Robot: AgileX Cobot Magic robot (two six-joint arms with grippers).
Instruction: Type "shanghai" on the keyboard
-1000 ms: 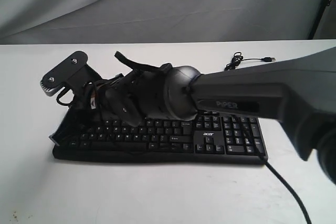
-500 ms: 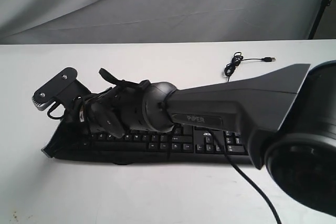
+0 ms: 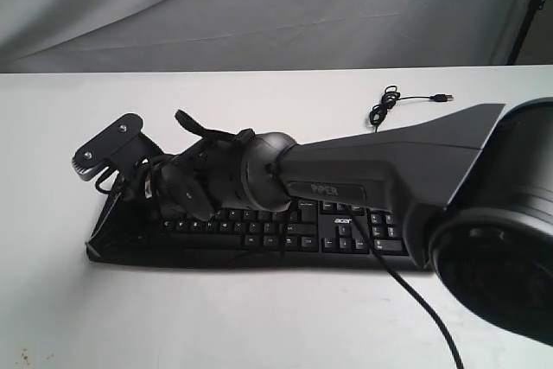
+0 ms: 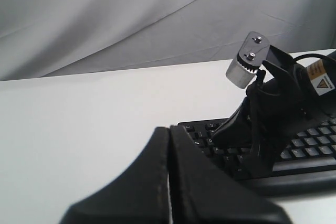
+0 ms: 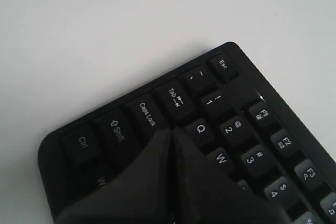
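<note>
We see the keyboard [image 3: 346,231] lying flat on the white worktop [image 3: 259,326], its long side running across the exterior view. The right arm reaches across it from the right. The right end effector [image 5: 172,132] is clenched, its fingers pressed together with nothing between them. Its tips sit at the keyboard's left end, just beside the Caps Lock, Tab and Q keys. We cannot tell whether they touch a key. The left end effector [image 4: 169,132] is likewise clenched and empty. It hangs over bare worktop, off the keyboard's left end and apart from it.

Open worktop spreads to the left of the keyboard, behind it and in front of it. The thin cable [image 3: 384,108] lies coiled behind the keyboard's right part, well apart from the arm.

Against half a second ago, we find the right arm's wrist camera [image 3: 108,146] shifted a little to the right. More rows of keys show below the arm, and the acer logo is uncovered again.
</note>
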